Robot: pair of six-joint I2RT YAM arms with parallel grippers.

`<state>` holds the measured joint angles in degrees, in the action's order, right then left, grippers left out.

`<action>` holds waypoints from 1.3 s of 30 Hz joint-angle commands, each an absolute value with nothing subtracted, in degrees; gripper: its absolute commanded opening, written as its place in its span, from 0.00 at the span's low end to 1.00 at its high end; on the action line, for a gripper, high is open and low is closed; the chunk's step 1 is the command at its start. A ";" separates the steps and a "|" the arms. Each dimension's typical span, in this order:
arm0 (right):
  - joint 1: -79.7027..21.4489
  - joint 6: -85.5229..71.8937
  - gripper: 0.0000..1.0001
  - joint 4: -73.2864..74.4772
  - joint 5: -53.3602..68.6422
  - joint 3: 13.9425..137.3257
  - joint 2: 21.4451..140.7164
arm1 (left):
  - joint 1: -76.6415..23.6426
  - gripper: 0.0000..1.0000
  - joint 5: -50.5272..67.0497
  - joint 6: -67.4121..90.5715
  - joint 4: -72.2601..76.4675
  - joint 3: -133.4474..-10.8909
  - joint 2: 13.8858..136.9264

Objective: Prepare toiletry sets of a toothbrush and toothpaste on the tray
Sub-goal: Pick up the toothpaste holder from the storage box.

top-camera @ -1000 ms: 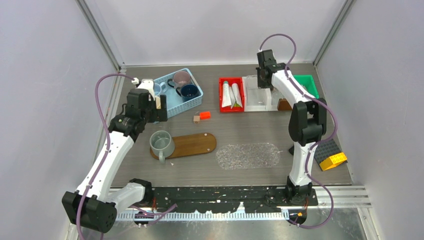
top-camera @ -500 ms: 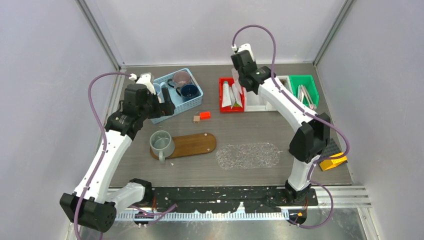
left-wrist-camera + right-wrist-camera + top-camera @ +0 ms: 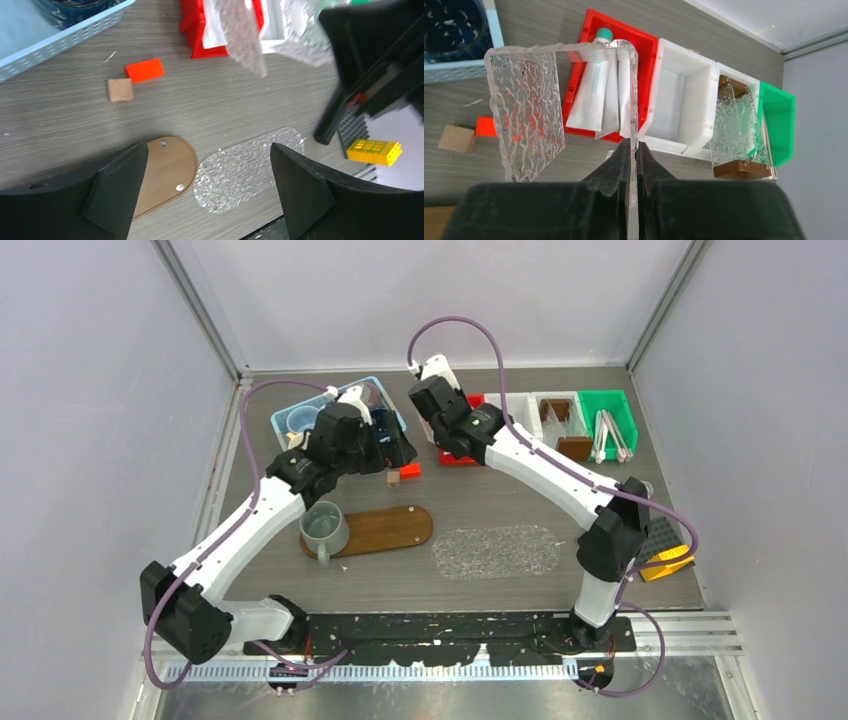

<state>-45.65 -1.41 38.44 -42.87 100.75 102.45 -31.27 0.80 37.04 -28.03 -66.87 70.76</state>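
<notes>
Our right gripper (image 3: 633,149) is clamped shut on the edge of a clear, ripple-textured plastic panel (image 3: 526,110), which it holds up over the red bin (image 3: 634,31). Through and beside the panel we see the toothpaste tubes (image 3: 591,97) lying side by side in that bin, mostly white, one with a green cap.

Our left gripper (image 3: 210,165) hangs with its jaws spread wide and nothing between them. It is above the bench (image 3: 500,490), near the blue basket (image 3: 60,40). Below it lie a small orange block (image 3: 145,70) and a brown block (image 3: 120,90), just beside each other.

The wooden tray (image 3: 390,528) carries the grey-green mug (image 3: 322,523) at its left end. A clear oval tray (image 3: 495,551) lies beside it to the right. The toothbrushes (image 3: 610,435) are in the green bin (image 3: 625,400) at the far right.
</notes>
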 commanded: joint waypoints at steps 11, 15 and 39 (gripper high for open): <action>-50.48 -7.50 0.01 34.90 -45.77 96.87 97.11 | -32.78 0.90 -8.87 49.33 -13.58 -67.44 75.72; -51.09 -9.08 0.01 35.11 -45.58 96.62 96.87 | -32.78 0.86 -10.27 49.82 -13.52 -67.91 77.62; -55.30 -13.78 0.08 38.67 -49.12 100.06 103.82 | -34.18 0.09 -13.31 47.81 -14.54 -67.68 83.92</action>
